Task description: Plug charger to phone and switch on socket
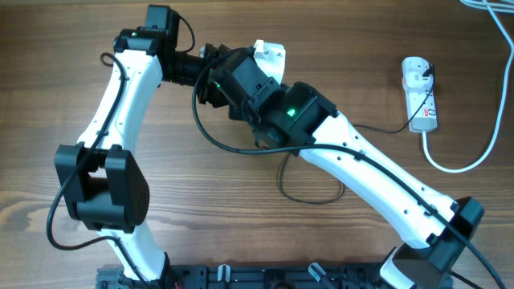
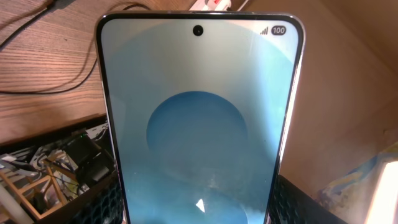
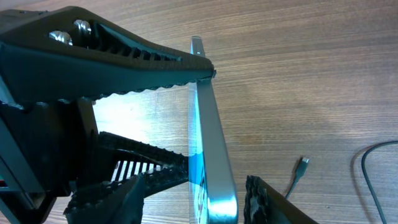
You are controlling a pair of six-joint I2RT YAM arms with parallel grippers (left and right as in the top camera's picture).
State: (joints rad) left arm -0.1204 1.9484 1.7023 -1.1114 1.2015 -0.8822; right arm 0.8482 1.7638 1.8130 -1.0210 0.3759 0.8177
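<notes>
The phone (image 2: 199, 124), its cyan screen facing the left wrist camera, is held off the table with my left gripper (image 2: 199, 208) shut on its two long edges. Overhead, only its pale end (image 1: 271, 56) pokes out past both grippers. In the right wrist view the phone (image 3: 208, 149) stands edge-on between the fingers of my right gripper (image 3: 196, 202), which is open with a gap on each side. The charger's connector tip (image 3: 303, 163) lies loose on the wood to the right. The charger cable (image 1: 309, 197) loops under the right arm and runs to its plug in the socket (image 1: 419, 95).
The socket's thick white cord (image 1: 482, 120) curves along the right side of the table. A dark rail (image 1: 265, 277) lines the front edge between the two arm bases. Both arms cross above the table's middle.
</notes>
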